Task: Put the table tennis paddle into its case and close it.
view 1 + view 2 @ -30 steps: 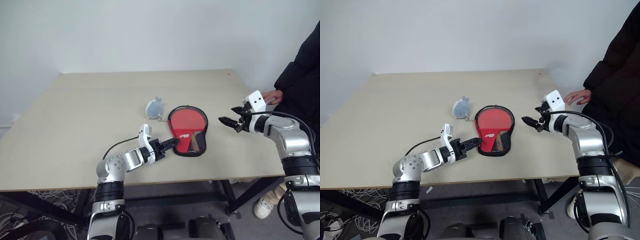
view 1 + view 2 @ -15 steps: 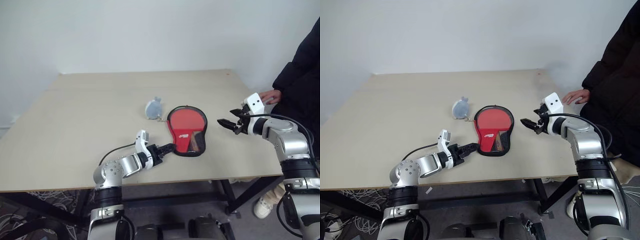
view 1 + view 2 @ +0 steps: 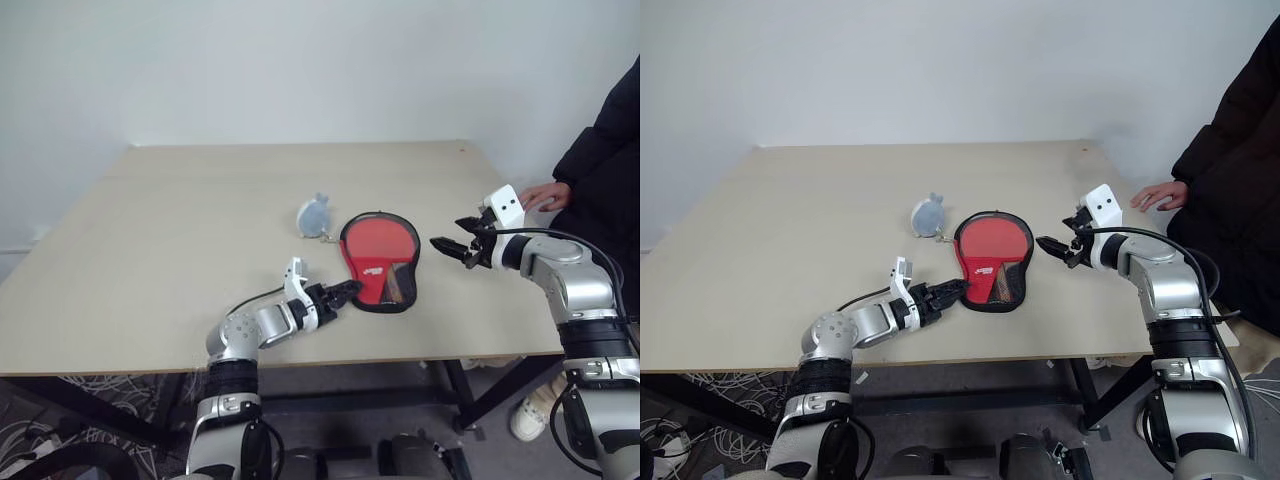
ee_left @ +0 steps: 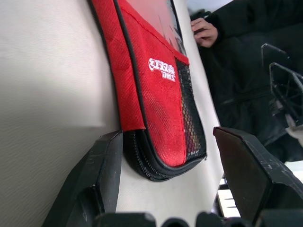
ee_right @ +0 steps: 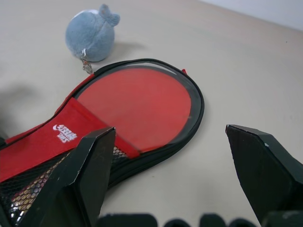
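1. Sitting lower and nearer the case (image 3: 378, 259) than a second ago, the left gripper (image 3: 345, 292) is now reaching the narrow handle end at the near edge of the table (image 3: 150, 250); its arm is lying flatter over the tabletop.
2. Hovering as before, the right gripper (image 3: 447, 246) is keeping to its spot just off the case's right side, above the table and not touching it.
3. Both grippers are standing with fingers apart and nothing between them. In the left wrist view, the left fingers (image 4: 102, 165) are straddling the case's zipped lower end, one finger right against its edge.
4. The case is lying flat mid-table, round end pointing away, the paddle (image 5: 137, 104) showing red through the clear front.
5. A grey plush ball (image 3: 314, 215) is lying just beside the round end.
6. The paddle's handle is hard to make out behind the mesh and logo panel.
7. A person's hand (image 3: 548, 194) is resting at the table's right edge, the body cut off by the frame.
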